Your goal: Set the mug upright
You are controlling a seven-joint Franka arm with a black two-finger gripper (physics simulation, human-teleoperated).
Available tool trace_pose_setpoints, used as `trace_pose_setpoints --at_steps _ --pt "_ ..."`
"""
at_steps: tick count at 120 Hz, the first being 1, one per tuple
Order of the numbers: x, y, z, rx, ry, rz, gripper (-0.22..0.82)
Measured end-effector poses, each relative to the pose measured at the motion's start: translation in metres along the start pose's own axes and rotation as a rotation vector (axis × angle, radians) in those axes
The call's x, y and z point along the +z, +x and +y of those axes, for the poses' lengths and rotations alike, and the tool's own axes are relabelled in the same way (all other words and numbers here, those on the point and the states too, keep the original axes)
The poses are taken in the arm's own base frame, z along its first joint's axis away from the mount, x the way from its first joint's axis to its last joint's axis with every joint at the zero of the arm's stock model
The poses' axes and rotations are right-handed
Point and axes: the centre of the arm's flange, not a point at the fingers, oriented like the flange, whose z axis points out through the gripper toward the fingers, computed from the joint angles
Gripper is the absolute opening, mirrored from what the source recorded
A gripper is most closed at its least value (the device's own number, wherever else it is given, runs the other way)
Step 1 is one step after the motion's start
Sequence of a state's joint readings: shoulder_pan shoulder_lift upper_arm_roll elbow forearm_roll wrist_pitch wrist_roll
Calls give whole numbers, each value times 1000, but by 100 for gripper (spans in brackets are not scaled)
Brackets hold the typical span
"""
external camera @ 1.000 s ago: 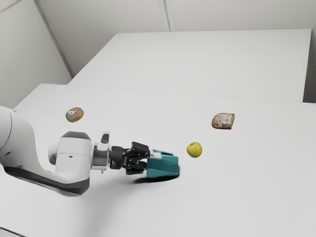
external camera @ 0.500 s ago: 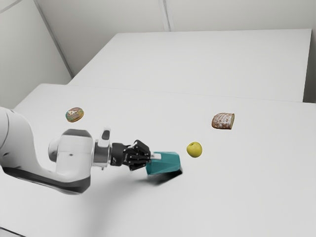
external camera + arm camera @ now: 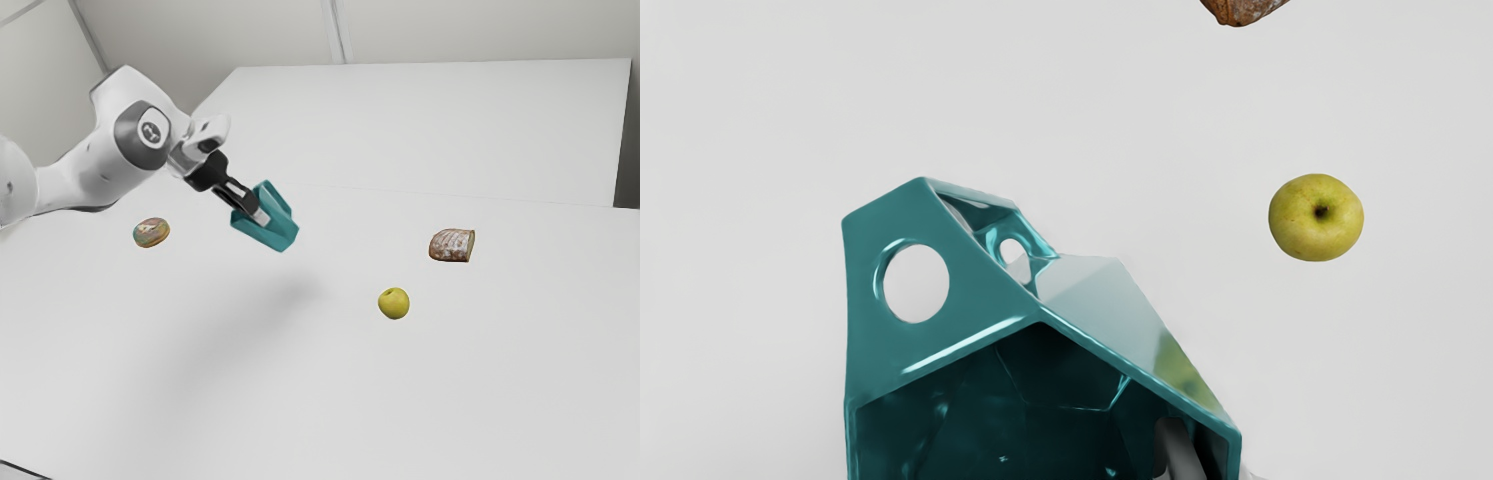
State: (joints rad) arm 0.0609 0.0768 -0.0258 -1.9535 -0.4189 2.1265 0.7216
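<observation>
End effector (image 3: 260,214) clamped on one wall of the teal mug (image 3: 279,237), held tilted above the worktop (image 3: 480,400). Exterior view: bread (image 3: 452,246) nearer the worktop's far edge than the apple (image 3: 394,304).

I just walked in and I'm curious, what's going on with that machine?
A robot arm is holding a teal mug in its claw, with one finger inside the mug. The mug is up off the table, tilted, so it isn't standing upright yet, which is the job. An apple, some bread and what looks like a doughnut lie on the table.
</observation>
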Motion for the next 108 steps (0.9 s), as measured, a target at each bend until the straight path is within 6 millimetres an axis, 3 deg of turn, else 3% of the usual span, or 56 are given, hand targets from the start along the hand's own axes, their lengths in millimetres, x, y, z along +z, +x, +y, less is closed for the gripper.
trace_pose_setpoints --at_steps 13,23,44,57,80,108 --pt "33 20 -14 37 90 -152 -18" --pt "50 25 -18 43 162 -219 -18" --pt "65 28 -14 11 273 -275 -18" --pt "83 20 -16 -48 289 -304 -18" --pt "91 17 -19 -147 310 -301 -17" --pt "98 11 -19 -246 316 -303 31"
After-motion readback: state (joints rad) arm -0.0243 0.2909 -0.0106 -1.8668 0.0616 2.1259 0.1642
